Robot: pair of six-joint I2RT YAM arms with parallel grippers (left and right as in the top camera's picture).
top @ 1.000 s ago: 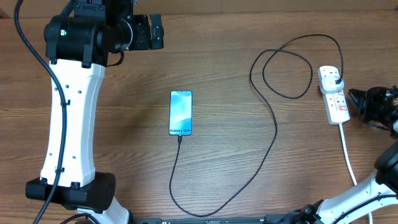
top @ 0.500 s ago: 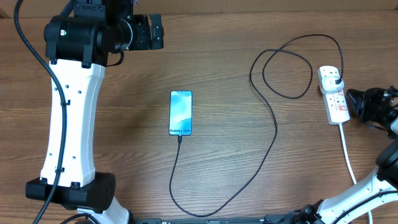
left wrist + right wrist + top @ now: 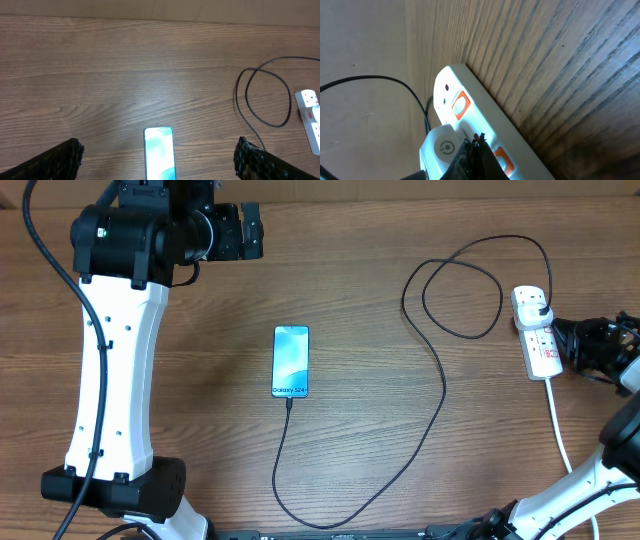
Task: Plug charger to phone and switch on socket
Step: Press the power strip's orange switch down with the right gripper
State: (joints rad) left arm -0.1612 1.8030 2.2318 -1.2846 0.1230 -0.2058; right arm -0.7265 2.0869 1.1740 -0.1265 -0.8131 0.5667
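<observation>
The phone (image 3: 291, 361) lies flat mid-table, its blue-teal screen lit; the left wrist view shows its top end (image 3: 159, 155). The charger cable (image 3: 440, 395) runs from the phone's near end, loops, and ends at the plug (image 3: 541, 307) seated in the socket strip (image 3: 539, 340). My right gripper (image 3: 566, 340) is shut, with its tips against the strip's right side. In the right wrist view its closed fingertips (image 3: 478, 139) rest on the strip (image 3: 485, 117) between two orange switches, next to the plug (image 3: 442, 147). My left gripper (image 3: 248, 230) is open and empty, far behind the phone; in the left wrist view (image 3: 157, 152) its fingers straddle the phone from above.
The strip's thick white cord (image 3: 560, 430) runs toward the table's front right. The cable loop (image 3: 265, 95) lies between the phone and the strip. The left arm's white body (image 3: 115, 360) stands along the left side of the table.
My right gripper has moved a little to the left, up to the socket strip. The left arm, phone and cable have not moved.
</observation>
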